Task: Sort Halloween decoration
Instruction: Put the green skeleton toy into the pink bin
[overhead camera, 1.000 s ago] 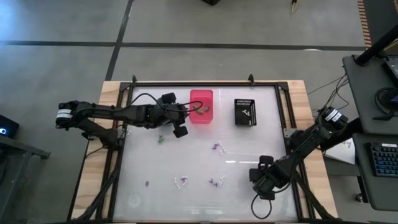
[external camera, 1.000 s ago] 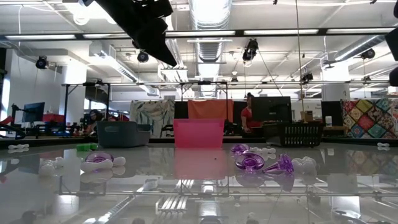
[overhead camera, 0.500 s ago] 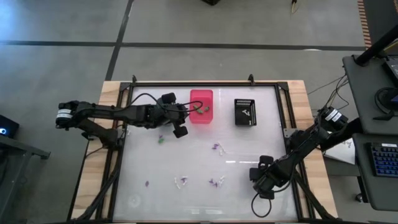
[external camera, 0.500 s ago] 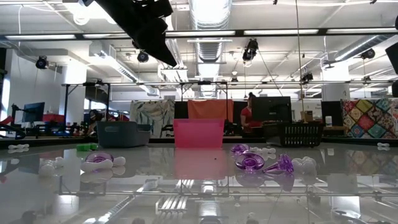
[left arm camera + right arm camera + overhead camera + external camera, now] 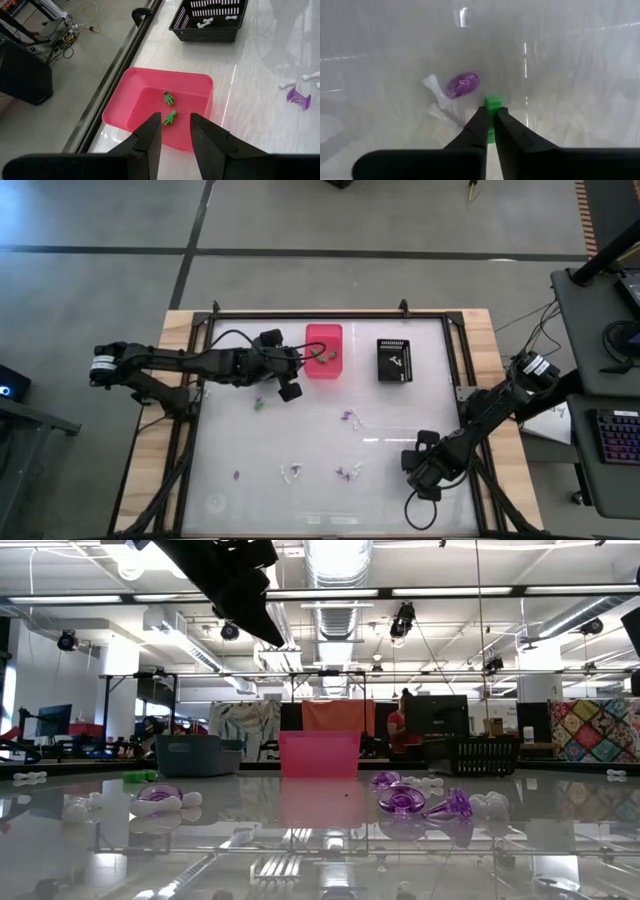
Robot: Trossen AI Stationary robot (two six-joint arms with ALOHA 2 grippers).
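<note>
Since I steer from afar, my notes:
Right gripper: clamped on a green trinket (light, stiff, slippery; pinch mid-body).
Left gripper: parted, empty, over pink bin.

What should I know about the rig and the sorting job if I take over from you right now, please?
Left tool: open, empty, above the pink bin's edge.
Right tool: shut on a green trinket, near the table's front right.
Done: two green trinkets in the pink bin; white bones in the black basket.
Left: purple, white and one green piece lie loose on the table.
</note>
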